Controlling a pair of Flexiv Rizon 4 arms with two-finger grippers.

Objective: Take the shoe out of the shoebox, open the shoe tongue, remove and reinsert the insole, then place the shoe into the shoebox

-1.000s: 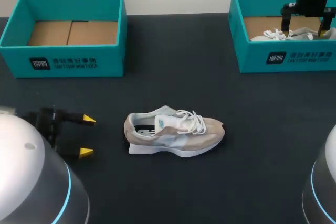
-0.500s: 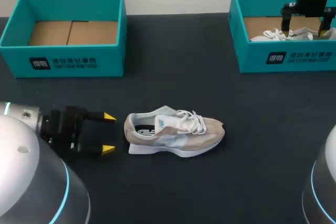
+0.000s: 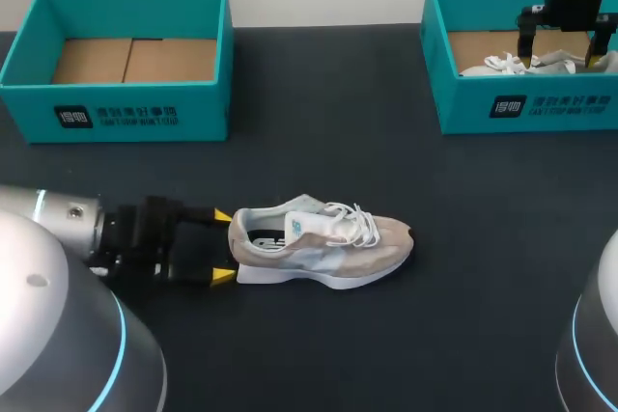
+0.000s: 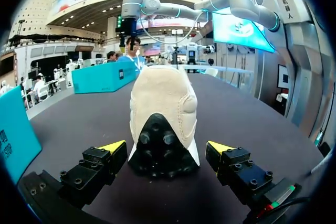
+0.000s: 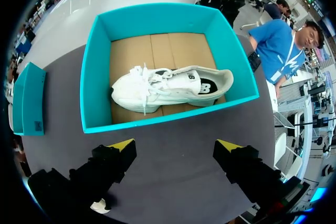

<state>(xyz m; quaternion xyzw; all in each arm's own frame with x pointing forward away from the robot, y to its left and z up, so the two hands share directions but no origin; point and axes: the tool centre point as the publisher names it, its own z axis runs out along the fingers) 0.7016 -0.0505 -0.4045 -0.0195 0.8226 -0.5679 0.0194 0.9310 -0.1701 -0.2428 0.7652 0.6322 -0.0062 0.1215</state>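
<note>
At 2 o'clock on your dark table (image 3: 406,354), the teal shoebox (image 3: 526,108) holds a white shoe (image 5: 163,90), with your right gripper (image 5: 176,144) spread open above it and holding nothing. The second teal box (image 3: 126,108), at 10 o'clock, shows its cardboard floor. The beige shoe (image 3: 323,243) stands mid-table, toe toward 3 o'clock. Your left gripper (image 3: 223,246), fingers apart, flanks its heel from 9 o'clock.

Beige shoe (image 4: 163,103) stands on dark worktop (image 4: 257,124), heel toward the left gripper (image 4: 165,148). Heel lies between the spread yellow-tipped fingers (image 4: 113,147); contact cannot be confirmed.
</note>
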